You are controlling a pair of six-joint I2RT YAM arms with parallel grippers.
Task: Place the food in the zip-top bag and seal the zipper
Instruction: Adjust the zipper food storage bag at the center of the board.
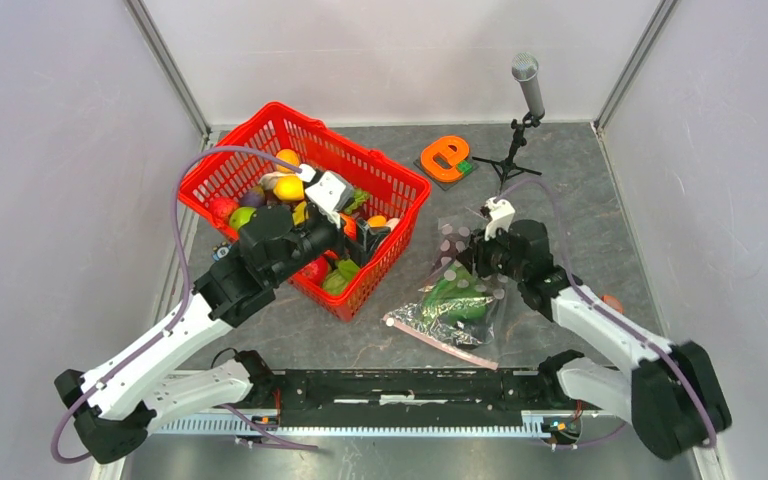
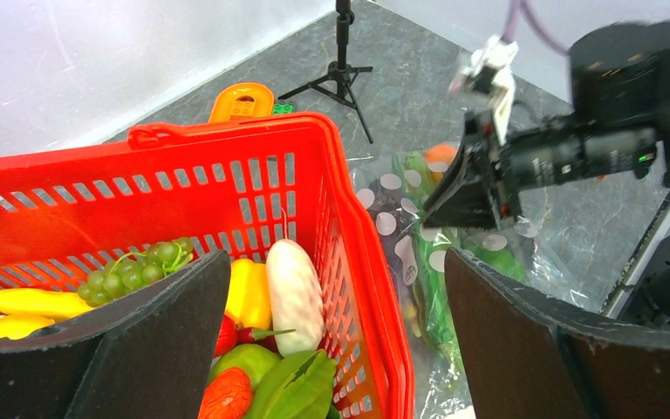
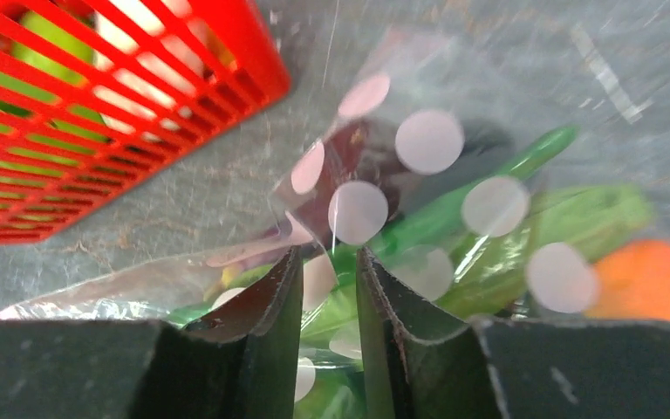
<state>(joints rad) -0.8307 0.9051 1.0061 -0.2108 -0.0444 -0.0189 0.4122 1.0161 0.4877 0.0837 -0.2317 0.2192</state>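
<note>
The left arm (image 1: pixel 160 345) and the right arm (image 1: pixel 600 325) look the same: long white shell links, joined by bulky round black joints. 1 thin lilac cable (image 1: pixel 173 210) runs in loose loops along each arm. Each wrist carries a small white camera bracket (image 1: pixel 328 190). The left tool (image 2: pixel 336 279) and the right tool (image 3: pixel 329 262) each have 2 flat black fingers (image 3: pixel 266 305) with a matte, slightly rough surface. Both bases are fixed on 1 black rail (image 1: pixel 410 385).

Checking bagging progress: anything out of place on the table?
An orange fruit lies loose well right of the zip-top bag, half hidden behind the right arm; the greens are already inside. Nothing else stands out.
</note>
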